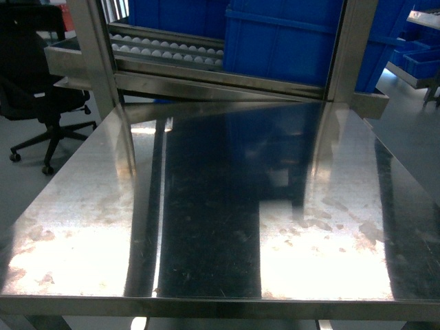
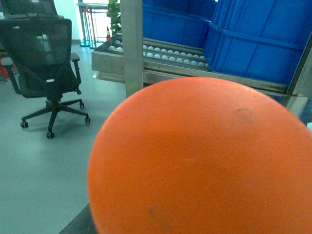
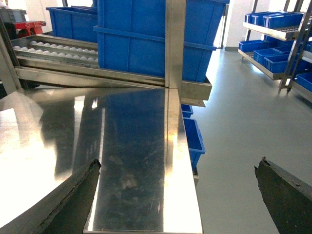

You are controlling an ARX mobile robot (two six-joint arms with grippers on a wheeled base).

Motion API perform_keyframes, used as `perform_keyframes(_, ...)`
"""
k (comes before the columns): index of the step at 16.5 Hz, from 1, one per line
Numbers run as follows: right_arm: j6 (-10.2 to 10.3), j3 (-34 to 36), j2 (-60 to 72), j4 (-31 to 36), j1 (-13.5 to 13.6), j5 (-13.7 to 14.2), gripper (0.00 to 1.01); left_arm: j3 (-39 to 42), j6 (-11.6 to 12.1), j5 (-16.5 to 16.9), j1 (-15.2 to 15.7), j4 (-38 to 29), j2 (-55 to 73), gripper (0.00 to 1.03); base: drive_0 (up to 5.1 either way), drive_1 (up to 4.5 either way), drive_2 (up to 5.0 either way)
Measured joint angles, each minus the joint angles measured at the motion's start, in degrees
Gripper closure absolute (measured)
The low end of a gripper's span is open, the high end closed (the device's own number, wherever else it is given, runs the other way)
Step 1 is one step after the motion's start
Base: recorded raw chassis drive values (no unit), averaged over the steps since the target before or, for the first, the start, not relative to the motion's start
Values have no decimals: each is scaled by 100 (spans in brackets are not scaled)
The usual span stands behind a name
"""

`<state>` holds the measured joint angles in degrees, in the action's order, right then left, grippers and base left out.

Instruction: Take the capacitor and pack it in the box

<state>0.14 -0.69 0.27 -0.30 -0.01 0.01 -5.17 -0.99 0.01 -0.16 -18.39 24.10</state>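
Steel table (image 1: 89, 227) shows neither peach tub nor capacitor anywhere, so I hold off its right edge: right gripper (image 3: 178, 195) spread wide, empty; left pincer hidden behind an orange ball (image 2: 204, 161), cannot tell.

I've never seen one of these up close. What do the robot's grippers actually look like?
Little shows. In the right wrist view, the right gripper has two dark, rough-edged fingers, wedge-shaped, at the bottom corners. The left wrist view is mostly filled by a smooth orange rounded shape; its gripper isn't identifiable. The head view shows neither arm.
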Motion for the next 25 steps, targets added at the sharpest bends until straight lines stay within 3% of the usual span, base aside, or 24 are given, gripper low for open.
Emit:
perform_keyframes(12, 0, 0, 0, -2, 0, 0, 3, 444, 0, -2, 0, 367, -955, 59, 0, 0, 0)
perform_keyframes(18, 0, 0, 0, 0, 0, 0, 3, 442, 0, 0, 0, 850, -1421, 59, 0, 0, 0)
perform_keyframes(20, 2, 0, 0, -2, 0, 2, 3, 437, 0, -9, 0, 1947, -2271, 59, 0, 0, 0)
perform_keyframes(25, 0, 0, 0, 0, 0, 0, 3, 437, 7, 0, 0, 1864, -2350, 59, 0, 0, 0)
